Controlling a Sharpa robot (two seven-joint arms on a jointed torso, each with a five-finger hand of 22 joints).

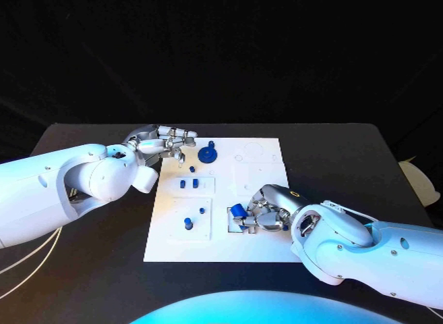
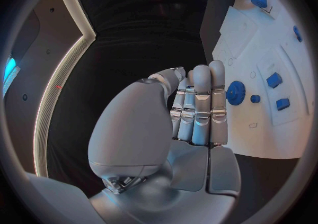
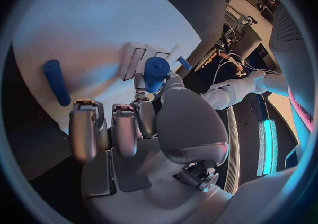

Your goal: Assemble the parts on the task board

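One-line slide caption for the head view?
Right hand holds a blue part over the white task board; left hand rests by the blue gear.

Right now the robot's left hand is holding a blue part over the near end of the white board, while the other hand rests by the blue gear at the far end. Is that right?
Not quite: the sides are swapped. The right hand holds the blue part at the near end of the task board, as the head view shows. The left hand is the one by the blue gear.

The task board (image 1: 260, 175) lies mid-table (image 1: 357, 155), left hand (image 1: 163, 143) behind-left, right hand (image 1: 265, 210) front-right.
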